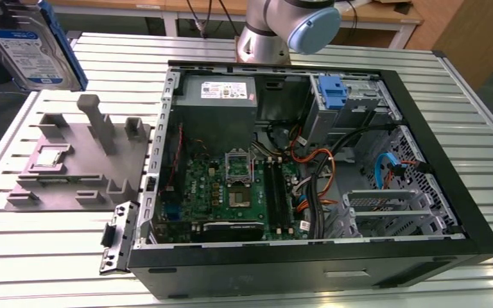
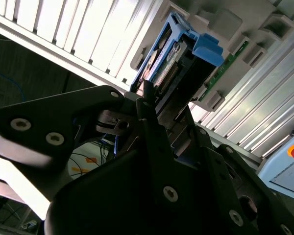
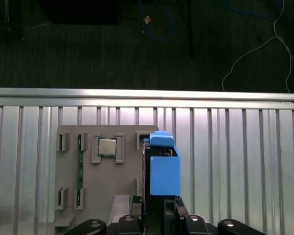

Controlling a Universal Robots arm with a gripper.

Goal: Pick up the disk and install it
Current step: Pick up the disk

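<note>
One disk [image 3: 165, 174], clamped by its end in the gripper [image 3: 160, 209], projects just beyond it over the grey fixture [image 3: 103, 183]; so narrow a hold may let it tilt or slip.

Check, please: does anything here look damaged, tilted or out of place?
Nothing stands out. The disk is clamped in the gripper jaws above the grey fixture; the open computer case looks tidy.

Exterior view overhead, wrist views share disk [image 3: 165, 171]
</note>
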